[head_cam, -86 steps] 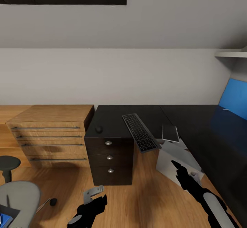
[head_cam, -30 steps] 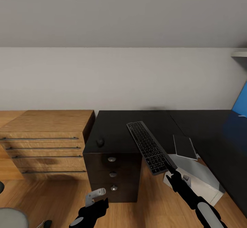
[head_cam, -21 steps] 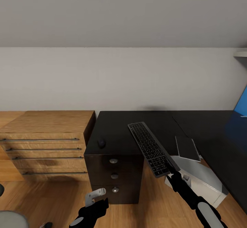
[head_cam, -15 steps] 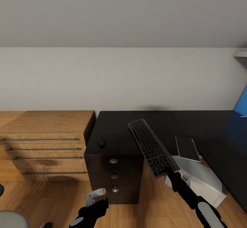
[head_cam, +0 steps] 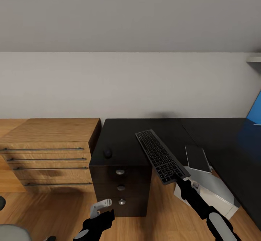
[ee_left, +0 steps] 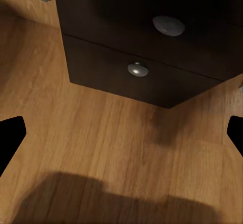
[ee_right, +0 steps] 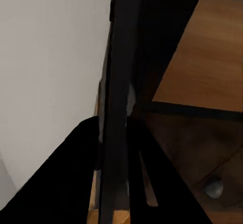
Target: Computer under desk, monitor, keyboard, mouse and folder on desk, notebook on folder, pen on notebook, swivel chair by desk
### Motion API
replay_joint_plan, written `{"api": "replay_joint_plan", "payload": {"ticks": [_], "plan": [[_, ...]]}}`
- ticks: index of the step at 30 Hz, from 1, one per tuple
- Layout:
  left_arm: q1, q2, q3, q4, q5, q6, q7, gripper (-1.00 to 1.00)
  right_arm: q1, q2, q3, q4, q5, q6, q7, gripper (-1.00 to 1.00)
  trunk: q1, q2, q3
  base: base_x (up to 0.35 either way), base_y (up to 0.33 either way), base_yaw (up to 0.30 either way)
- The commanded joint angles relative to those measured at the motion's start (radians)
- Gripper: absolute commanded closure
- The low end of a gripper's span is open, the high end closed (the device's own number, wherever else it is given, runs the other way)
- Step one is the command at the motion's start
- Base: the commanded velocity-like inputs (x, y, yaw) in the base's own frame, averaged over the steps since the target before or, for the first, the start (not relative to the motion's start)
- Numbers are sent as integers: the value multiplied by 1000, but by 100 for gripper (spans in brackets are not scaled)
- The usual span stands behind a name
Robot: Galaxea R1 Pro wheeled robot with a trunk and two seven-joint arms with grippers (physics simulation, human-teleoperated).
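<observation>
Bedroom corner with a black desk (head_cam: 217, 132) against a pale wall, and a robot arm holding a keyboard by its near end.

Gripped at its near short edge by the right gripper (head_cam: 180, 179), the keyboard (head_cam: 159, 156) has its long axis running away from the hand, up and to the left, its far end over the desktop and its near end hanging past the front edge. In the right wrist view the fingers (ee_right: 147, 183) are closed narrowly on the thin edge of the keyboard (ee_right: 119, 107). A small dark mouse (head_cam: 107, 153) sits on the desktop, to the keyboard's left. Low over the wood floor (ee_left: 101, 133), the left gripper (head_cam: 100, 207) hangs spread wide and empty, well away from the keyboard. Judging by this, the right arm is the one placed to slide the keyboard forward along its length.
</observation>
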Motion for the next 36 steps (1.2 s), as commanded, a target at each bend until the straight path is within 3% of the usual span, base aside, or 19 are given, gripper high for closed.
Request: {"api": "replay_joint_plan", "payload": {"ticks": [1, 14, 16, 19, 27, 29, 33, 36], "plan": [[-1, 1, -2, -2, 5, 2, 9, -100, 0, 0, -2, -2, -8, 8, 6, 100, -4, 7, 2, 0, 0, 0], [-1, 1, 5, -4, 6, -31, 28, -100, 10, 2, -6, -205, -6, 3, -33, 100, -54, 98, 43, 0, 0, 0], [-1, 1, 5, -3, 5, -31, 28, -100, 25, 2, -6, -251, -5, 3, -73, 100, -62, 112, 49, -31, 0, 0], [-1, 1, 5, -3, 4, -31, 28, -100, 62, 2, -6, -383, -5, 2, -204, 100, -73, 133, 59, -244, 0, 0], [-1, 1, 5, -3, 3, -31, 29, -100, 96, 4, -6, -534, -12, 3, -385, 100, -104, 189, 84, -324, 0, 0], [-1, 1, 5, -3, 3, -31, 29, -100, 98, 6, -7, -549, -27, 7, -403, 100, -111, 203, 90, -337, 0, 0], [-1, 1, 3, -3, 4, -31, 28, -100, 100, 1, -12, -539, -128, 13, -414, 100, -127, 231, 102, -340, 0, 0], [-1, 1, 3, -3, 4, -31, 28, -100, 101, 0, -14, -519, -140, 11, -414, 100, -138, 252, 112, -340, 0, 0]]}}
